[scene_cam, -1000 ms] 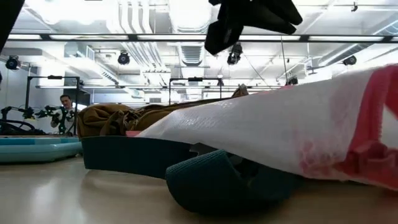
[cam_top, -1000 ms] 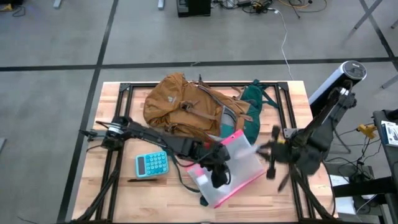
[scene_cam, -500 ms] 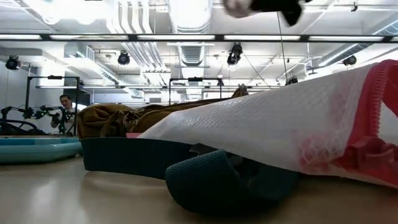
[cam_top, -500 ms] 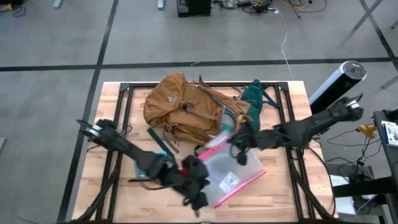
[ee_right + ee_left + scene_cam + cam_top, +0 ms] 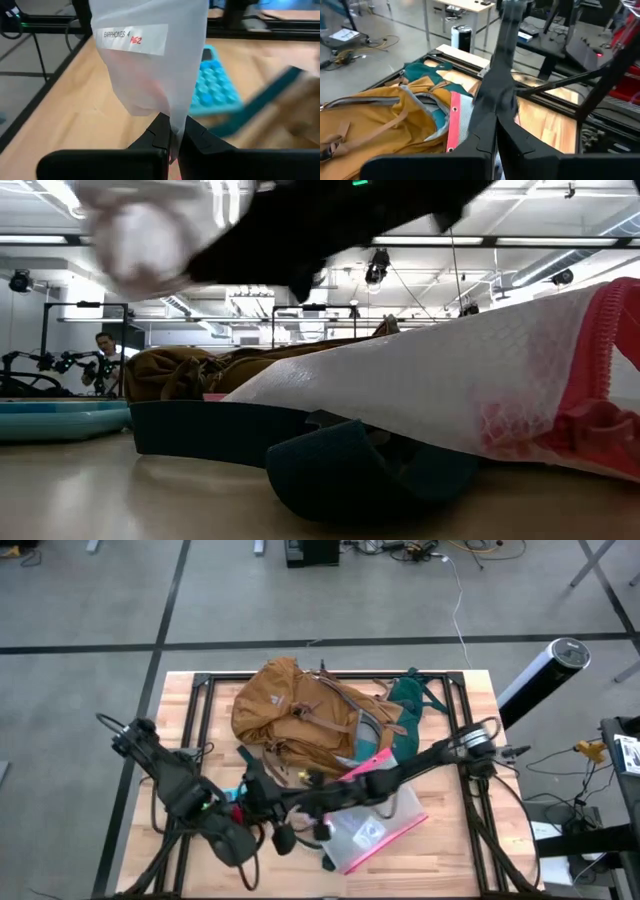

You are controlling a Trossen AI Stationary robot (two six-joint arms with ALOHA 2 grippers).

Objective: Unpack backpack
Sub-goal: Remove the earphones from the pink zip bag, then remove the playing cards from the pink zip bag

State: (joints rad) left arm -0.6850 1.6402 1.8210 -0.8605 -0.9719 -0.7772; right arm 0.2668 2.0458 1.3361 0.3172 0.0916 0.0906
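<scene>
The mustard-tan backpack (image 5: 300, 710) lies on its side at the table's far middle, with its green back panel (image 5: 405, 705) toward the right. Against its near side lies a clear pink-edged pouch (image 5: 375, 825). My right gripper (image 5: 255, 802) reaches across the pouch from the right, shut on a small clear plastic bag (image 5: 150, 65) with a white label, above a blue calculator (image 5: 215, 85). My left gripper (image 5: 290, 837) is raised near the table's front, shut and holding nothing; its shut fingers (image 5: 495, 145) face the right arm. My right gripper pinches one narrow end of the small bag (image 5: 172, 120) between its two fingers. The fingers come from the table's right, nearly level and tipped a little down. The bag sticks out ahead of the fingers, lifted clear of the table (image 5: 140, 240).
A teal strap loop (image 5: 360, 475) lies by the near edge under the pouch's corner (image 5: 480, 380). Another teal strap (image 5: 260, 775) runs beside the calculator. Black frame rails (image 5: 470, 730) border the tabletop. Bare wood shows at the near left (image 5: 190, 870). A person sits far behind the table (image 5: 105, 345).
My right gripper has swept from the pouch's right part toward the left and down, over the pouch to above the calculator, staying shut. My left gripper has drawn back from the pouch toward the left and risen, tipping up toward level.
</scene>
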